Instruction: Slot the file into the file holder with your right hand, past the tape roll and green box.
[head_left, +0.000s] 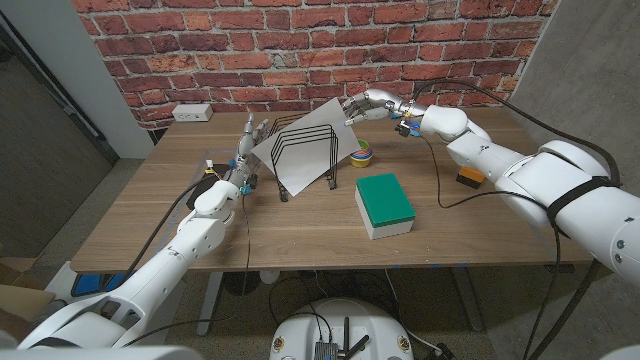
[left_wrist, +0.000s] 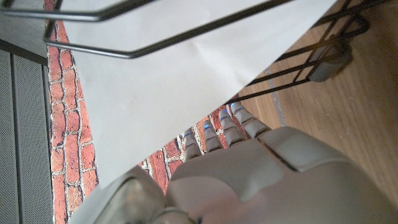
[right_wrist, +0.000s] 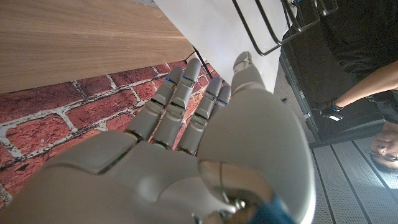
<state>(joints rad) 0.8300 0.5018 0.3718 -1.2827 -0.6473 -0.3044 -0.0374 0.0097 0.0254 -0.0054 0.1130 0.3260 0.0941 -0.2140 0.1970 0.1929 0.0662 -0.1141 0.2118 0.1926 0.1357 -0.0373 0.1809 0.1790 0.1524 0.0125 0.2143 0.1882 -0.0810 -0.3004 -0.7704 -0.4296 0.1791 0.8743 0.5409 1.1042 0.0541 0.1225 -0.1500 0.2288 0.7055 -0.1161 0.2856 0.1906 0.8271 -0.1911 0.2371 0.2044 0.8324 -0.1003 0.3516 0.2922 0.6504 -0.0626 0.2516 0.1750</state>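
We see the right hand (head_left: 365, 104) reaching for the top corner of the white file (head_left: 305, 146), w/ the sheet tilted and its lower part down among the black wire file holder (head_left: 304, 158) dividers near the table (head_left: 130, 220) middle. Left hand (head_left: 247, 145) stands just beside the holder's left end, fingers upright and apart, holding nothing we can make out. Tape roll (head_left: 362, 156) sits just right of the holder, green box (head_left: 384, 203) in front of it, nearer the robot.
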